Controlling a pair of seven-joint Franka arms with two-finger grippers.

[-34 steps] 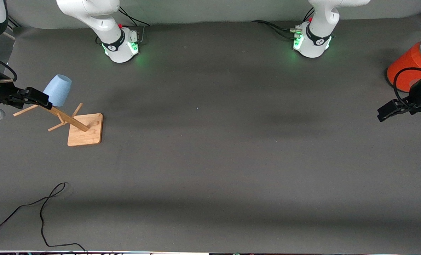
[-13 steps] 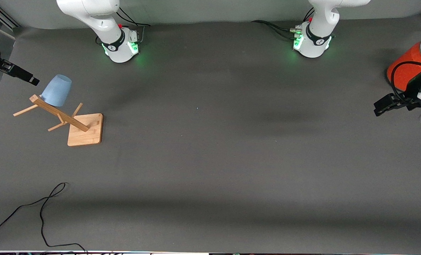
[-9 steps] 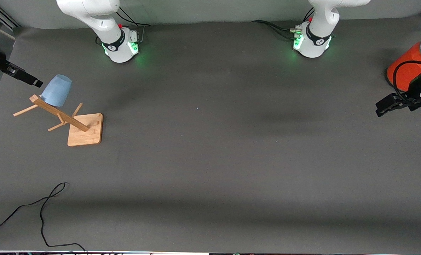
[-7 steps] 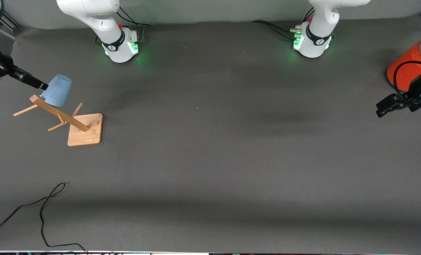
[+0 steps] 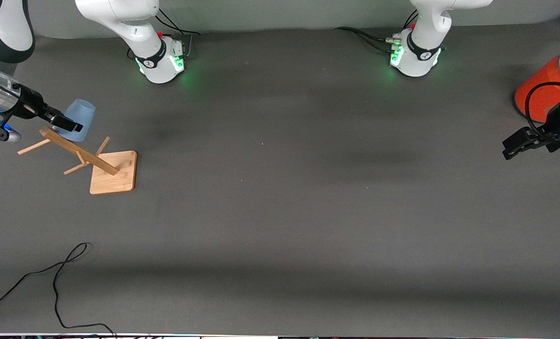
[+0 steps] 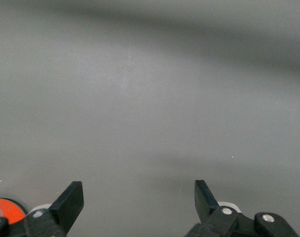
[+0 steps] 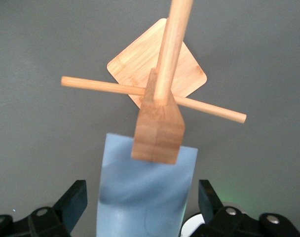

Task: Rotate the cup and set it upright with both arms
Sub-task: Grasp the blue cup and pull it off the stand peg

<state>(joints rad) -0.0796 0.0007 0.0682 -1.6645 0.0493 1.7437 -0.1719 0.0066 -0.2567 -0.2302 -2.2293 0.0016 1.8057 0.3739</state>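
The light-blue cup (image 5: 81, 114) hangs upside down and tilted on a peg of the wooden rack (image 5: 80, 154) at the right arm's end of the table. My right gripper (image 5: 72, 124) is open with its jaws either side of the cup, a gap showing on each side. In the right wrist view the cup (image 7: 145, 192) fills the space between the fingers of my right gripper (image 7: 142, 200), with the rack's post (image 7: 159, 133) across it. My left gripper (image 5: 510, 148) is open and empty over the table at the left arm's end; in its wrist view (image 6: 138, 195) bare table and part of the orange cylinder show.
The rack's square wooden base (image 5: 114, 173) lies on the table, nearer the front camera than the cup. An orange cylinder with a grey top (image 5: 541, 89) stands beside my left gripper. A black cable (image 5: 56, 282) loops near the table's front edge.
My right gripper has come in from the table's edge to the cup and now straddles it. The cup and rack have not moved. My left gripper has barely shifted.
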